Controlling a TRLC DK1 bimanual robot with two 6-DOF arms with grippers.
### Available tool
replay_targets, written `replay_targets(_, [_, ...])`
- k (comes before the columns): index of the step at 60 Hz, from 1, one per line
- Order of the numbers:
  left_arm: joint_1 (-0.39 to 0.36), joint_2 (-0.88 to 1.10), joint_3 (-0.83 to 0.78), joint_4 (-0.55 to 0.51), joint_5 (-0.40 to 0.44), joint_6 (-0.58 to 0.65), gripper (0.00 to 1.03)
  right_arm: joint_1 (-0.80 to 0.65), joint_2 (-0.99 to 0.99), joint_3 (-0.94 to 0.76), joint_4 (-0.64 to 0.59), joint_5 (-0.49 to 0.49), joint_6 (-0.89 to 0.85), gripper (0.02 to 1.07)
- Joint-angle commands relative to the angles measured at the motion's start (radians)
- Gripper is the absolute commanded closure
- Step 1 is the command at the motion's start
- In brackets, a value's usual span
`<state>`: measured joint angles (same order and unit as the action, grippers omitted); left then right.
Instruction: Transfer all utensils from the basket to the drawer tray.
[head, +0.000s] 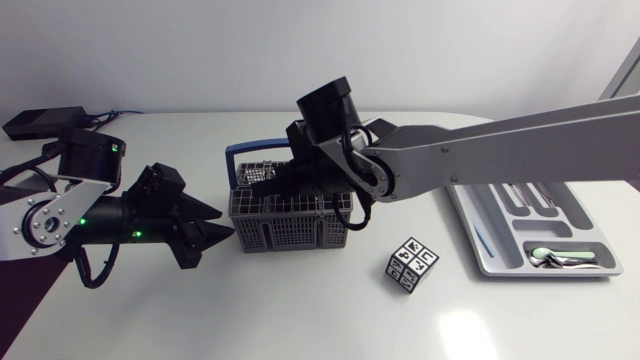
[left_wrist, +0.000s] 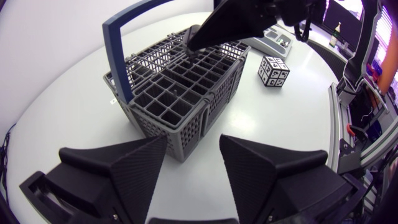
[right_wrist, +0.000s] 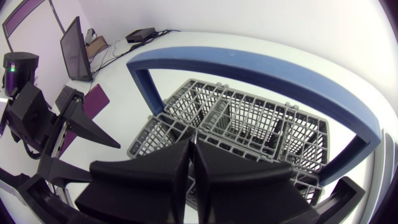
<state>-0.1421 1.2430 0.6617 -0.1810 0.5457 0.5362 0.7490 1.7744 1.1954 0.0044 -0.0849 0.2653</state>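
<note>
Right gripper (right_wrist: 191, 146), fingers drawn together, sits tip-down inside the grey plastic mesh basket with the blue handle (head: 290, 232). I cannot tell whether it pinches a utensil. Left gripper (left_wrist: 193, 140) hangs just beside the basket, fingers apart. I judge this the picking step. Next comes a lift clear of the handle, then a carry to the grey drawer tray (head: 540, 273), well apart, back along this hand's arm.

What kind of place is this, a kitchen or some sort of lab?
Most likely a robotics lab bench, not a kitchen: a left arm and a right arm reach over a plain white table, and a cube printed with black-and-white markers sits between the cutlery basket and the drawer tray.
</note>
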Motion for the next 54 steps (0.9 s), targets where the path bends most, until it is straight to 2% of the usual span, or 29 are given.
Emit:
replay_targets(1, [-0.004,-0.014,-0.022,0.008,0.010,0.011,0.44,-0.005,-0.050,-0.033,0.026,-0.010,0.003,0.98])
replay_targets(26, [-0.007,-0.019,-0.024,0.003,0.008,0.010,0.44,-0.030,-0.185,-0.053,0.042,-0.085,-0.003,0.98])
replay_targets(54, [-0.042,0.021,-0.011,0.011,-0.030,-0.002,0.44,-0.134,-0.392,0.013,-0.190,-0.225,-0.029,0.98])
